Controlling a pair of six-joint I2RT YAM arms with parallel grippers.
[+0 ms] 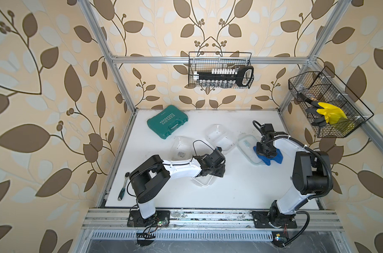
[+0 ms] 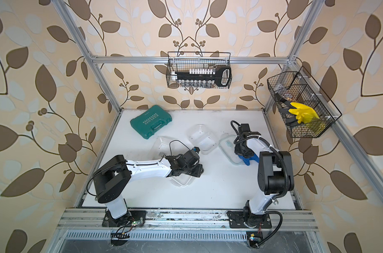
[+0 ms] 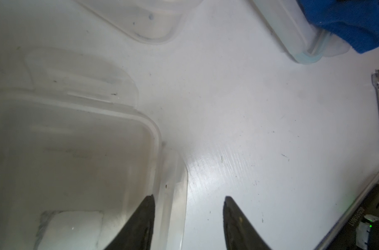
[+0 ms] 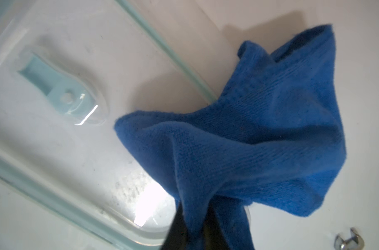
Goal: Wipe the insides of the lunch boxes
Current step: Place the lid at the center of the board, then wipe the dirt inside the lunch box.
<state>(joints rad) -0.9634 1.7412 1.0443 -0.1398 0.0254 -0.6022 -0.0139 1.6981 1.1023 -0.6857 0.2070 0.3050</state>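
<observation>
Right gripper point(image 4: 194, 218) clamping cloth point(image 4: 260, 140), arm point(image 1: 282, 147) bent

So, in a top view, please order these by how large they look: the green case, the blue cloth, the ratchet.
1. green case
2. blue cloth, only partly visible
3. ratchet, long but thin

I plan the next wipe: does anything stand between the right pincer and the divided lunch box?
Only the flat clear lid lies between the right pincer, shut on the blue cloth, and the divided lunch box. It is low, so lifting the cloth over it should probably suffice.
</observation>
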